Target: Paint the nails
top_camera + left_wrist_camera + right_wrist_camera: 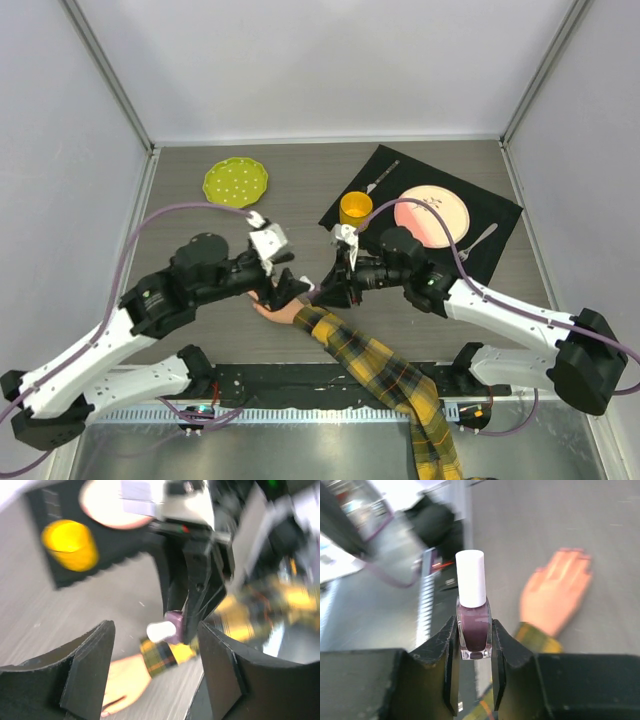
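Nails (574, 551) in the right wrist view are only a blurred pink fringe at the fingertips of the mannequin hand (556, 592), which lies flat on the table (530, 520) beyond the right gripper (473, 629), with the plaid sleeve (535, 636) at its wrist. That claw pinches the polish bottle (474, 622) by 2 flat sides. The bottle is sideways and full of dark purple polish, with its white cap (471, 577) on. It looks like small, smooth glass: light, breakable and apt to slip, so best held low on the body, as here. The nails are tiny and rigid, nothing to grip. The hand looks light and may slide, so steady it at the palm or wrist.

In the left wrist view the left gripper (155, 627) is spread wide and holds nothing. Its 2 fingers (87, 665) frame the capped bottle, and the cap is probably its next hold.

From above, both claws hang close together over the hand; the left one does not touch it. On the black mat (490, 215) stand a yellow cup (356, 208), contents hidden, and a pink plate (431, 216); a green plate (236, 181) lies well apart
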`<state>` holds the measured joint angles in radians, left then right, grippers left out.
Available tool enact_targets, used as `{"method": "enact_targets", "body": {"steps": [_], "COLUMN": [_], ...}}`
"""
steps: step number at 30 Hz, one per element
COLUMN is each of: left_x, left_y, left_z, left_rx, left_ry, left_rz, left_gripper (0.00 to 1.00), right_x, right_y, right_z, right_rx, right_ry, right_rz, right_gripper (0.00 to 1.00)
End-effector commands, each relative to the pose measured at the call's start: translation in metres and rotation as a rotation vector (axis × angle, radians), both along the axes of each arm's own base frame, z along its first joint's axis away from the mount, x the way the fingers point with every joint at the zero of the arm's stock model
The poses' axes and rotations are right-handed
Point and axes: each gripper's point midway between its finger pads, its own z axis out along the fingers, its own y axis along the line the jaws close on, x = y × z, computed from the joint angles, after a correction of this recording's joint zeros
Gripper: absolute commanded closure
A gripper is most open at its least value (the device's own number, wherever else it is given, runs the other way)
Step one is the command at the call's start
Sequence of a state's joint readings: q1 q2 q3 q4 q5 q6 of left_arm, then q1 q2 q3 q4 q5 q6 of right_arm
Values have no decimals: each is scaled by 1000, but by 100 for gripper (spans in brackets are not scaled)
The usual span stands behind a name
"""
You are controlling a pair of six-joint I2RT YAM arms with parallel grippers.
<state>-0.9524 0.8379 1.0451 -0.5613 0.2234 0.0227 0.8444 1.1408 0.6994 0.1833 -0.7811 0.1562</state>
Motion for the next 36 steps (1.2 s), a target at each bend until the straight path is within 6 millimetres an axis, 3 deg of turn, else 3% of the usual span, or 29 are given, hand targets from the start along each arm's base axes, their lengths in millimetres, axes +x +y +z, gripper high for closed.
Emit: {"method": "enact_targets", "body": {"steps": [1, 4, 6, 11, 13, 14, 15, 17, 21, 26, 34, 36], "left_x": [48, 64, 67, 53, 48, 43, 41, 36, 13, -6, -14, -20], "left_y": [40, 63, 63, 26, 17, 10, 4, -5, -29, -39, -40, -43], "left_z": [67, 73, 71, 71, 70, 82, 77, 90, 91, 105, 112, 112], "left_rx": [-333, -439, -464, -478, -492, -546, -555, -623, -647, -718, -738, -724], "left_ry": [-17, 61, 93, 101, 99, 91, 99, 92, 113, 114, 142, 151], "left_rz": [463, 673, 706, 501, 439, 386, 359, 298, 106, -31, -77, -115], "left_gripper": [28, 28, 31, 30, 29, 28, 28, 28, 30, 34, 48, 57], "right_x": [69, 77, 74, 52, 39, 36, 28, 18, 4, -11, -23, -25], "right_y": [4, 11, 17, 23, 17, 15, 10, 6, -1, -14, -20, -22], "right_z": [31, 40, 42, 66, 77, 86, 96, 102, 117, 130, 135, 138], "right_rx": [9, 27, 40, 132, 178, 213, 245, 270, 310, 359, 379, 388], "right_ry": [-120, -119, -103, -48, -24, -32, -38, -10, 12, -3, -25, -32], "right_rz": [-342, -358, -325, -221, -197, -190, -175, -144, -112, -86, -46, -43], "right_gripper": [99, 99, 99, 99, 99, 99, 99, 99, 99, 99, 99, 99]}}
